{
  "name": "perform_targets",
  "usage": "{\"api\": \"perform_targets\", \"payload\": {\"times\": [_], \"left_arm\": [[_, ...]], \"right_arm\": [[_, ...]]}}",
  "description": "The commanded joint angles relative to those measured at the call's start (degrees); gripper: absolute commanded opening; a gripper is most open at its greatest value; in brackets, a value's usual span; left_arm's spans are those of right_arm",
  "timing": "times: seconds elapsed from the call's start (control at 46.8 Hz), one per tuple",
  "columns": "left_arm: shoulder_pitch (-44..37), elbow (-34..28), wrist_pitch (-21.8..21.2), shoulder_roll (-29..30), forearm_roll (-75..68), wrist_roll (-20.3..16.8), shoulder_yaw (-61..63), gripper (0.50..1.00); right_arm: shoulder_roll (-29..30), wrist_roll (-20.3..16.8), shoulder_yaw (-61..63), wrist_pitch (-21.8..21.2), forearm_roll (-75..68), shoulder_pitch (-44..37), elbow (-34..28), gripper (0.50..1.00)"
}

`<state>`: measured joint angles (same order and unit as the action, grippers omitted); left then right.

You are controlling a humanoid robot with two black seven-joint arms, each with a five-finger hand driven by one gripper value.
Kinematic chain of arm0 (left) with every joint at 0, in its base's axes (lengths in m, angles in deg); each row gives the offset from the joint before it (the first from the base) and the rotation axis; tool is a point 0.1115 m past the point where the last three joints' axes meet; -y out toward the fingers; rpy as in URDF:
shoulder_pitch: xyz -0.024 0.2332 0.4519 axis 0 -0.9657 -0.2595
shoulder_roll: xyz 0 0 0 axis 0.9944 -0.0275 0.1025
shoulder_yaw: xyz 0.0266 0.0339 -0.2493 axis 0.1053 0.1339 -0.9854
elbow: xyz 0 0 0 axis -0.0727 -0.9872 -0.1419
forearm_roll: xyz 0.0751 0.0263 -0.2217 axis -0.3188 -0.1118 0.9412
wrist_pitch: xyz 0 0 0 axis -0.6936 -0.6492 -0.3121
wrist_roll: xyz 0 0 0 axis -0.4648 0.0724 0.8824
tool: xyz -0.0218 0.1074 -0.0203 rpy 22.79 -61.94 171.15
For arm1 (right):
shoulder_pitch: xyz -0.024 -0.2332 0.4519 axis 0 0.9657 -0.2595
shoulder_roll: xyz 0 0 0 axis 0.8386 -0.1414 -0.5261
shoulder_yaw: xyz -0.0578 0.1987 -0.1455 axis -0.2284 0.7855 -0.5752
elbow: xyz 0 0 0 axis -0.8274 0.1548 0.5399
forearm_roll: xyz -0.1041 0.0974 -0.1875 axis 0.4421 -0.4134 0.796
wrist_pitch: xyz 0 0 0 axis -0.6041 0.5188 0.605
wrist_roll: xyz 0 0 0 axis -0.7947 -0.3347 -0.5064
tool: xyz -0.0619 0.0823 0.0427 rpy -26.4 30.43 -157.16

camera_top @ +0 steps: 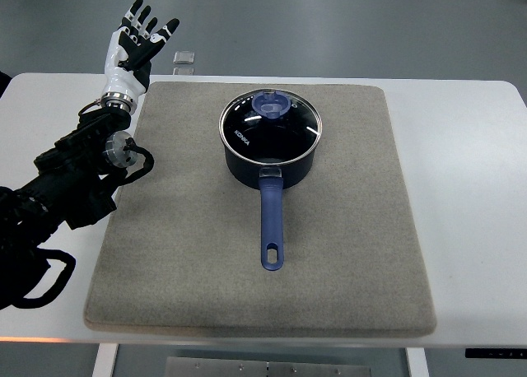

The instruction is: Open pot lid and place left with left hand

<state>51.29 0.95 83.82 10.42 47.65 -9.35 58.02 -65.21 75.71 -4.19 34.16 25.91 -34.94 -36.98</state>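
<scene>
While the left hand [136, 38] hangs open-fingered at upper left of the frame, the glass lid [270, 123], printed "KONKA", sits on the blue pot [269, 159] mid-frame on the grey mat [346, 253].

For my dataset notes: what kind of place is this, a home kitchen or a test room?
Probably a lab test bench: a lidded pot sits on a grey mat on a plain white table, no stove around, with the robot's left hand raised nearby.

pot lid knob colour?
Blue, a shade lighter than the dark navy pot. The knob shows clearly in the top view, toward the upper edge of the glass lid.
</scene>
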Motion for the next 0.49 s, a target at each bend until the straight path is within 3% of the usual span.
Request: {"api": "perform_targets", "payload": {"times": [0.0, 0.47], "left_arm": [[-0.2, -0.1, -0.1, 0.0, -0.1, 0.0, 0.1, 0.984], [-0.3, -0.2, -0.5, 0.7, -0.2, 0.0, 0.1, 0.986]], "right_arm": [[0.0, 0.0, 0.0, 0.0, 0.0, 0.0, 0.0, 0.917], [0.0, 0.0, -0.1, 0.0, 0.0, 0.0, 0.0, 0.915]]}}
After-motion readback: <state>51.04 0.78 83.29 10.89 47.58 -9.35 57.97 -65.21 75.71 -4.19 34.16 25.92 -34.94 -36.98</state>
